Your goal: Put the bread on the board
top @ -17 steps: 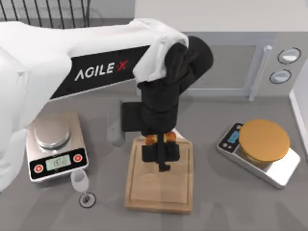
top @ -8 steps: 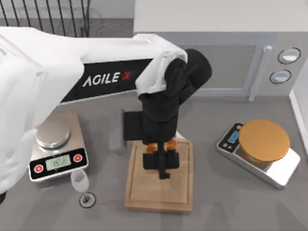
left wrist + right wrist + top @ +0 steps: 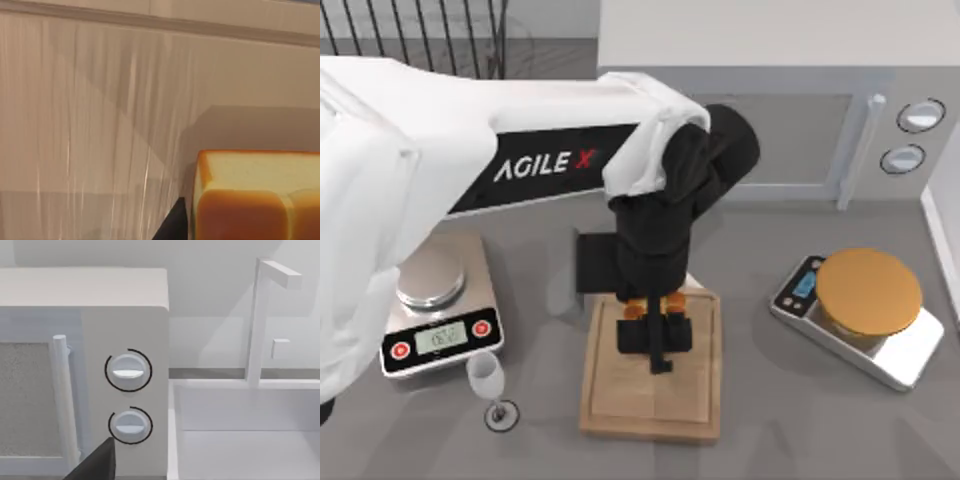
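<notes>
The left tool [image 3: 656, 340] hangs low over the far half of the board [image 3: 700, 400], its dark fingers pointing down at the wood; the bread [image 3: 255, 200] sits between them, its orange crust peeking out at the tool's top edge in the top view, so the tool looks clamped on the slice, though whether the bread already touches the board cannot be told. The slice is small, likely very light, soft and spongy, with a pale golden face and a smooth orange-brown crust; a gentle pinch across the crust edges suits it best, since a hard squeeze would probably dent it. The board is a light wooden rectangle with straight grain and a shallow groove round its rim; flat and stiff, it should take the slice without tipping. On the grey table a silver scale [image 3: 438, 318] with a round steel pan stands at the left, a clear stemmed glass [image 3: 488, 385] just beside it; another scale with an orange-tan disc [image 3: 868, 290] lies at the right. The right arm stays parked facing a white microwave [image 3: 85, 370].
</notes>
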